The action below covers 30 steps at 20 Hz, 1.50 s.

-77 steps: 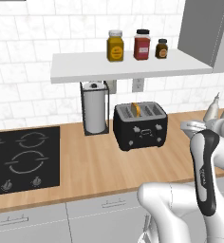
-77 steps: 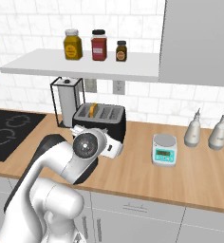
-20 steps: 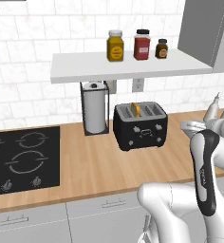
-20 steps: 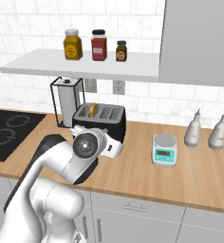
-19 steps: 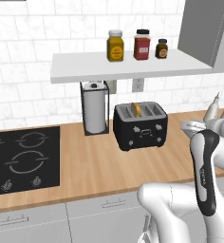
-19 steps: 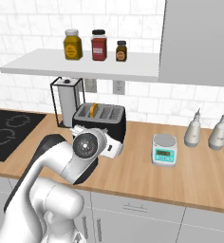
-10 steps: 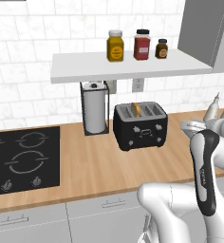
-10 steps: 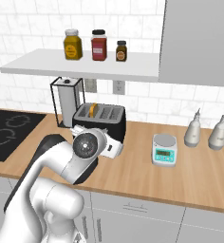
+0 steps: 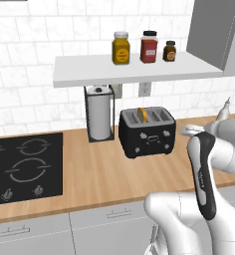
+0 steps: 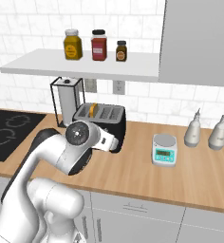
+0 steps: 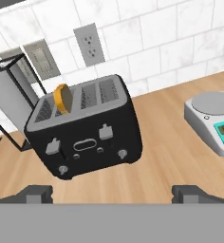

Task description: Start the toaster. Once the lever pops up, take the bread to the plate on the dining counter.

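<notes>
The black four-slot toaster (image 11: 85,135) stands on the wood counter against the tiled wall, also seen as the toaster (image 9: 147,132) and the toaster (image 10: 102,116). A tan piece of bread (image 11: 63,98) pokes up from its second slot from the left; the bread (image 9: 143,114) shows there from the base too. Two grey lever tabs sit high on its front, the left lever (image 11: 52,146) below the bread. My gripper (image 11: 113,194) is open, a short way in front of the toaster and holding nothing. The plate and the dining counter are out of view.
A paper towel stand (image 9: 99,113) is just left of the toaster. A small kitchen scale (image 10: 163,149) and two pale bottles (image 10: 194,128) stand to its right. A black cooktop (image 9: 20,167) lies far left. A white shelf (image 9: 134,69) with jars hangs above.
</notes>
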Tool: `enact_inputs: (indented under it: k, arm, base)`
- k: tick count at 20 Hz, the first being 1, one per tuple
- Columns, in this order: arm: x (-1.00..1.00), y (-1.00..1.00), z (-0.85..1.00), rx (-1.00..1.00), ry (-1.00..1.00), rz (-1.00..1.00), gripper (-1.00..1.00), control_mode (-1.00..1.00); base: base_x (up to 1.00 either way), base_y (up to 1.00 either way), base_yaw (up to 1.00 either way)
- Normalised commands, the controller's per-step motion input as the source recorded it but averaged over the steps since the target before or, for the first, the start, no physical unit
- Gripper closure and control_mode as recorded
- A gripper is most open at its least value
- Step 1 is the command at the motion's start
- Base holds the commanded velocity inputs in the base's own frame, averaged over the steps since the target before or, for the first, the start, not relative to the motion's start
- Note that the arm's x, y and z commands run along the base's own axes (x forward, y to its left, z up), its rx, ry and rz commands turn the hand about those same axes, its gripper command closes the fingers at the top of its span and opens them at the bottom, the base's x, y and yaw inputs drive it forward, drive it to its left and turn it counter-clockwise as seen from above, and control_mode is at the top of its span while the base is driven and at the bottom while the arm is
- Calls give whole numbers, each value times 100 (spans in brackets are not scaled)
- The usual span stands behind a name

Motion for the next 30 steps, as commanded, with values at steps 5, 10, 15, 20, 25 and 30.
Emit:
enact_inputs:
  k: [5, 10, 15, 20, 25, 30]
  arm:
    - [9, 18, 27, -6, 12, 0, -100, -100]
    - [0, 0, 5, 0, -1, 0, -100, -100]
    - [0, 0, 0, 0, 0, 0, -100, -100]
    - [5, 0, 5, 0, 0, 0, -100, -100]
    - [24, 22, 15, 0, 1, 0, -100, -100]
    - [30, 28, 16, 0, 1, 0, -100, -100]
  base:
    - [0, 0, 0]
    - [0, 0, 0]
    - [0, 0, 0]
    - [0, 0, 0]
    - [0, 0, 0]
    - [0, 0, 0]
